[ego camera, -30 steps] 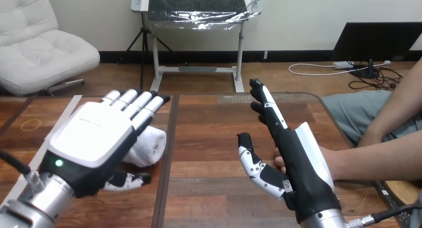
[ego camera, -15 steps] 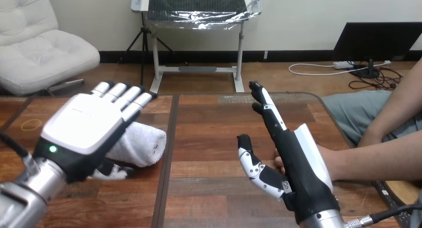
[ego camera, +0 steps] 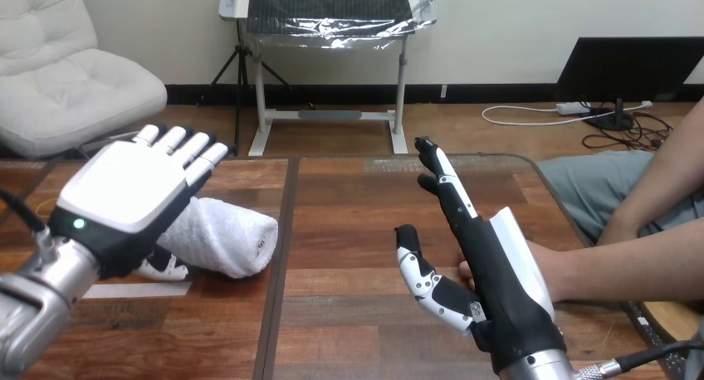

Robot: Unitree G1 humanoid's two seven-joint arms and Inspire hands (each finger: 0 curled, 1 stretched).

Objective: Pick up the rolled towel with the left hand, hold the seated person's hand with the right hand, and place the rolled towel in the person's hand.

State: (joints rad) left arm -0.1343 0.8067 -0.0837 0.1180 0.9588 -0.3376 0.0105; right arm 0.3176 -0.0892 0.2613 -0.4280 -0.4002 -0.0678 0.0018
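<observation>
The robot's left hand (ego camera: pixel 123 199) hovers over the left end of the rolled towel (ego camera: pixel 228 235), fingers straight and released, thumb tucked low beside the roll. The towel lies on its side on the wooden table (ego camera: pixel 353 206), left of centre. The right hand (ego camera: pixel 498 272) stands edge-on, fingers outstretched and thumb spread, grasping nothing. The person's hand (ego camera: pixel 560 268) rests on the table just behind it; whether the two touch cannot be told from this angle.
</observation>
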